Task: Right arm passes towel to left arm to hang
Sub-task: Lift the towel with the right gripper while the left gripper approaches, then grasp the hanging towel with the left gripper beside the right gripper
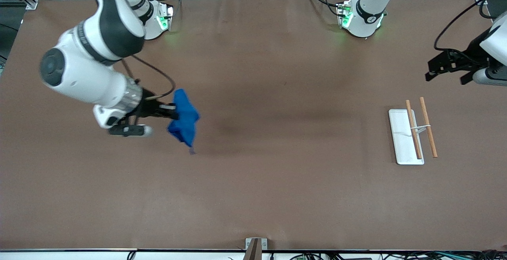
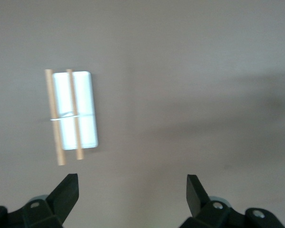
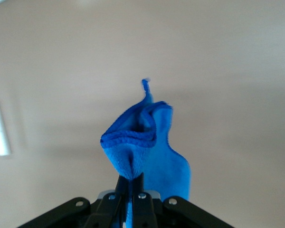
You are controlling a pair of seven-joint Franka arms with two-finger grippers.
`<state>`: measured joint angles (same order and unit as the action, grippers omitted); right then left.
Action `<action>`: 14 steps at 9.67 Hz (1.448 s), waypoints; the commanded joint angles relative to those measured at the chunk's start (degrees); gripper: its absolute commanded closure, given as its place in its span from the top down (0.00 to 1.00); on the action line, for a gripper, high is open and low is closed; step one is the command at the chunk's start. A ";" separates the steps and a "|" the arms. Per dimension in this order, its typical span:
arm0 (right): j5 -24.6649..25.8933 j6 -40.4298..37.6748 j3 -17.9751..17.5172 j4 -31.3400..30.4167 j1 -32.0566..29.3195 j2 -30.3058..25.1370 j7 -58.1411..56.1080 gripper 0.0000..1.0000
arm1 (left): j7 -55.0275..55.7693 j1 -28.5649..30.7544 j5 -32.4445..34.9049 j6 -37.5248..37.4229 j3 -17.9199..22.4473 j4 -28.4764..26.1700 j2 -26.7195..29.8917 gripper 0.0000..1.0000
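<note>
My right gripper [image 1: 173, 111] is shut on the bright blue towel [image 1: 184, 121] and holds it bunched in the air over the table toward the right arm's end. In the right wrist view the towel [image 3: 142, 142] stands folded out of the closed fingers [image 3: 121, 187], its small loop [image 3: 145, 85] at the tip. My left gripper [image 1: 445, 69] is open and empty, up in the air at the left arm's end, over the table beside the rack. In the left wrist view its gripper [image 2: 133, 187] shows wide apart.
The rack [image 1: 404, 137], a white base with two wooden rods [image 1: 427, 132], stands toward the left arm's end; it also shows in the left wrist view [image 2: 73, 110]. The brown table [image 1: 277, 93] spreads between the two arms.
</note>
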<state>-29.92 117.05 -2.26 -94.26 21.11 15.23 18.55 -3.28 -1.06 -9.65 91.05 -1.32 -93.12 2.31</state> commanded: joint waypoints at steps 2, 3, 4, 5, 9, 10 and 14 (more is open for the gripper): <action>-20.36 14.38 0.68 0.74 9.97 4.26 -0.09 0.01 | -2.42 -0.78 -12.01 -2.63 -0.09 -3.28 -1.33 1.00; -28.53 18.26 0.68 1.01 12.96 5.41 -1.75 0.01 | -5.74 -0.79 -15.45 -2.63 -0.18 -5.64 -1.43 1.00; -36.27 18.91 0.68 1.09 14.47 5.94 -6.73 0.01 | -9.26 -0.79 -19.84 -2.37 -0.26 -7.76 -2.12 1.00; -47.13 18.57 0.68 0.83 15.88 5.95 -13.65 0.01 | -10.68 -0.79 -24.58 -2.10 -0.26 -9.08 -3.70 1.00; -76.99 15.67 0.68 0.66 19.58 6.39 -32.94 0.01 | -23.50 0.09 -40.06 -3.67 -0.26 -11.99 -12.57 1.00; -80.34 15.40 0.68 0.74 20.63 6.39 -33.23 0.01 | -26.23 0.79 -43.49 -5.25 -0.26 -12.17 -14.50 1.00; -88.27 15.57 0.68 1.18 23.79 6.30 -34.36 0.02 | -34.51 3.26 -60.53 -10.54 -0.26 -12.17 -21.46 0.95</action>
<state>-114.88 132.82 -2.20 -93.74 43.53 21.51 -14.27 -35.45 1.93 -66.47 80.72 -1.41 -104.64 -16.95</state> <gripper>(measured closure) 0.934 0.044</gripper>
